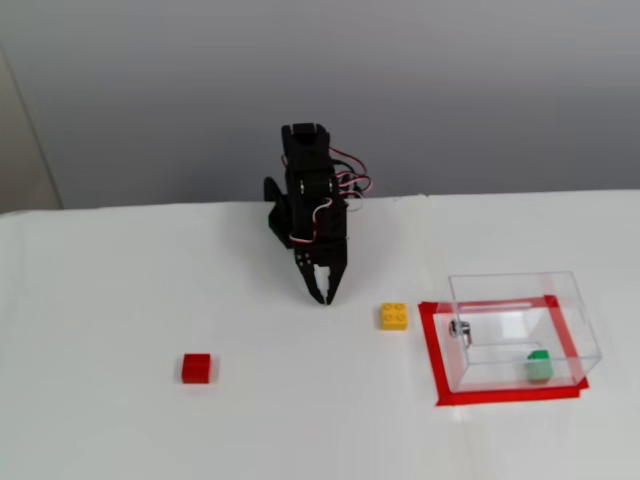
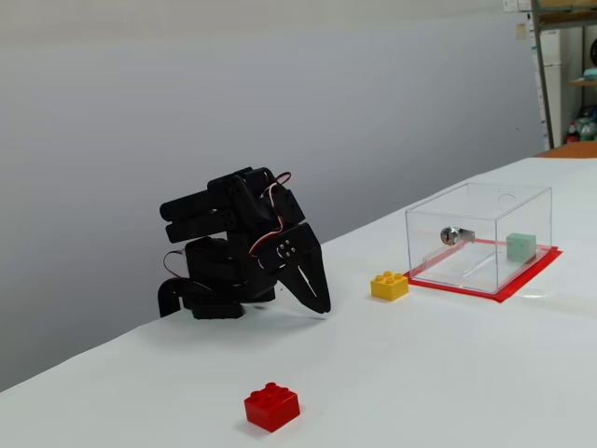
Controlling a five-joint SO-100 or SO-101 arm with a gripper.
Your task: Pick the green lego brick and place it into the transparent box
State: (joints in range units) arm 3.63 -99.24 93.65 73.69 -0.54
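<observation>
Green lego brick [image 1: 539,366] already lies inside the transparent box [image 1: 575,300], well off to the right of the gripper [image 1: 323,294] in both fixed views; the folded arm's jaws look pressed together, holding nothing

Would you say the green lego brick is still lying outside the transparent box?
No, the green lego brick sits inside the transparent box, near its front right corner in this fixed view.

Bright, even light; faint shadows; slight softness.

transparent box [image 2: 478,238]: clear glossy plastic | green lego brick [image 2: 520,246]: smooth plastic | table [image 1: 120,300]: matt white
</observation>
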